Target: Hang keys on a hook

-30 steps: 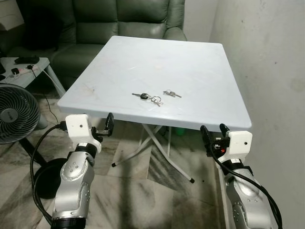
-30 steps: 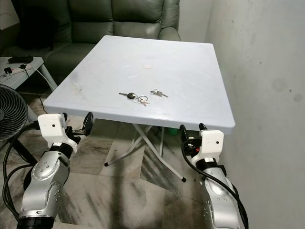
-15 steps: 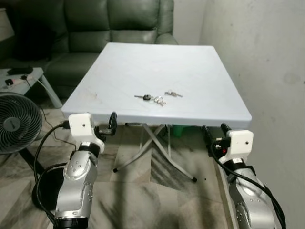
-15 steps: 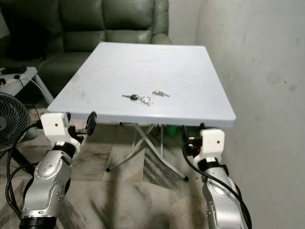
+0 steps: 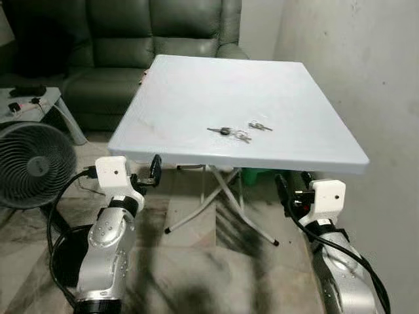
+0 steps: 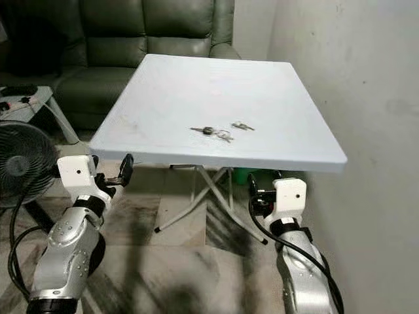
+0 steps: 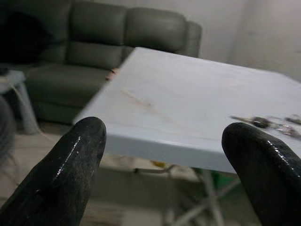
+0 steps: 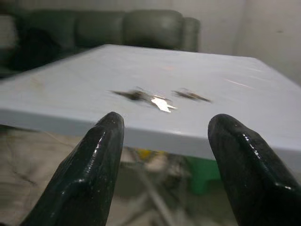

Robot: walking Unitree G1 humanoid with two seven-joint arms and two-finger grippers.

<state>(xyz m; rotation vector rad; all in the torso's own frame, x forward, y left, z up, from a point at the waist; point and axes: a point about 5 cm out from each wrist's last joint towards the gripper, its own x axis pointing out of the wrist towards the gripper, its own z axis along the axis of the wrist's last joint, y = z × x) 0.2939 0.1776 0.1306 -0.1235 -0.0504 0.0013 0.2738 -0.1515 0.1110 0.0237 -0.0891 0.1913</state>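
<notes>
Two bunches of keys lie on the white folding table (image 5: 196,98), near its front edge. One has a black-headed key (image 5: 229,133); the smaller bunch (image 5: 260,125) lies just right of it. My left gripper (image 5: 145,175) is open and empty, held higher than and in front of the table's left front corner. My right gripper (image 5: 292,184) is also open and empty, higher than the table top and in front of its front edge, near the right corner. Between the right gripper's (image 8: 164,125) fingertips I see both bunches (image 8: 153,99) on the tabletop. The left wrist view has the keys (image 7: 270,124) off to one side of the left gripper (image 7: 164,136).
A round fan (image 5: 36,163) stands on the floor at my left. A dark green sofa (image 5: 131,39) is behind the table, with a small side table (image 5: 39,98) at the far left. A plain wall (image 5: 373,72) runs along the right. Crossed table legs (image 5: 216,196) are underneath.
The whole picture has shifted as the camera moved, so the table now sits further right in view. The keys lie where they were. Both grippers keep the same open pose.
</notes>
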